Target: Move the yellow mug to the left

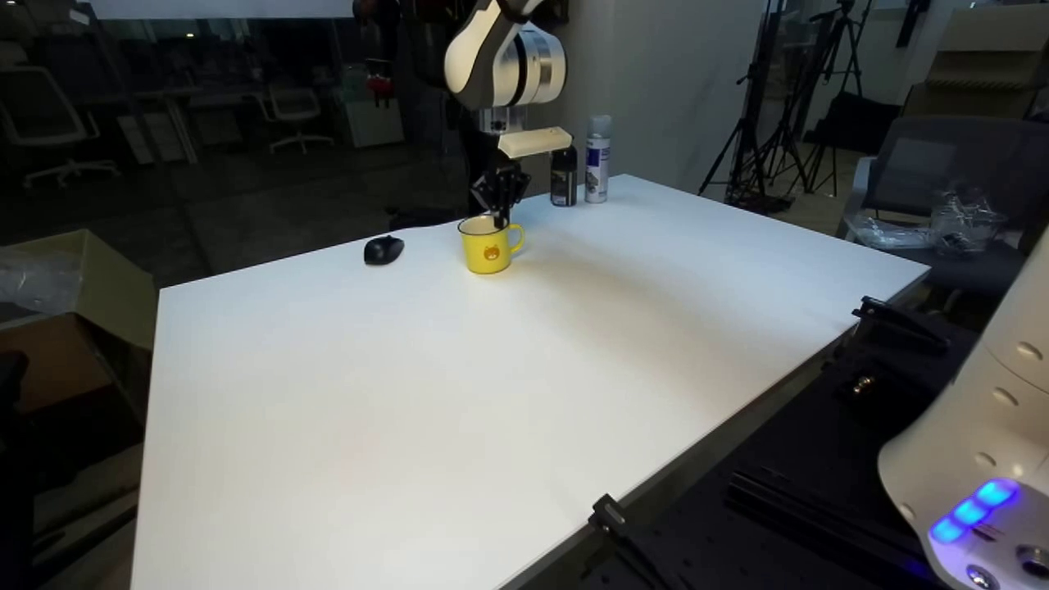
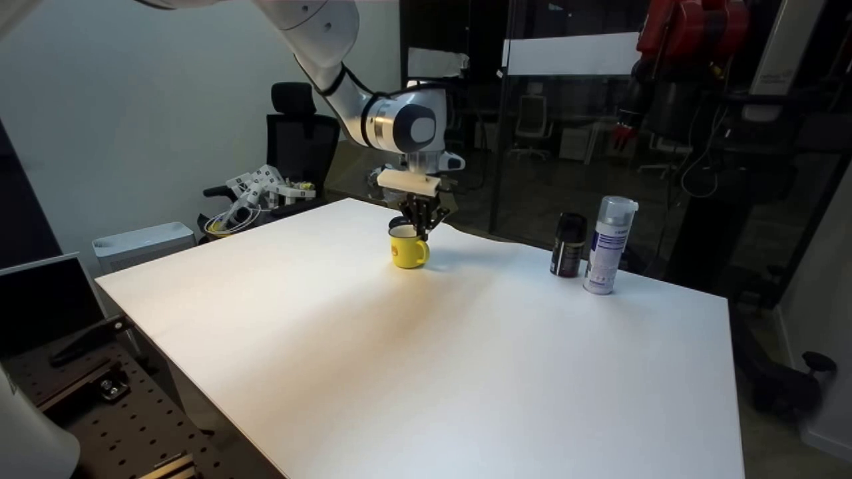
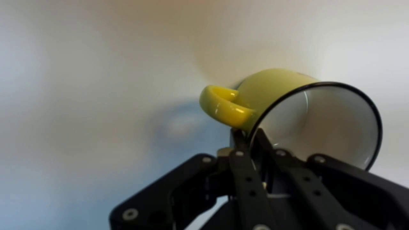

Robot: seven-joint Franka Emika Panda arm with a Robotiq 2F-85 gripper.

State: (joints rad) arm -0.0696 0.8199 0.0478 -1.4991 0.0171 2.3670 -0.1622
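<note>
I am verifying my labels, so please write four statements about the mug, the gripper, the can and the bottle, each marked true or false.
1. The gripper pinches the yellow mug at its rim. True.
2. The mug lies on its side. False: it is upright.
3. The mug is black inside. False: it is pale inside, with a dark rim.
4. A pale spray can stands beside a shorter dark bottle. True.

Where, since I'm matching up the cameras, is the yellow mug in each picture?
In an exterior view: yellow mug, slightly above and left of centre.
In an exterior view: yellow mug, near centre, slightly left.
Wrist view: yellow mug, right of centre.
Shared landmark: the pincer, at the mug's rim in all three.
</note>
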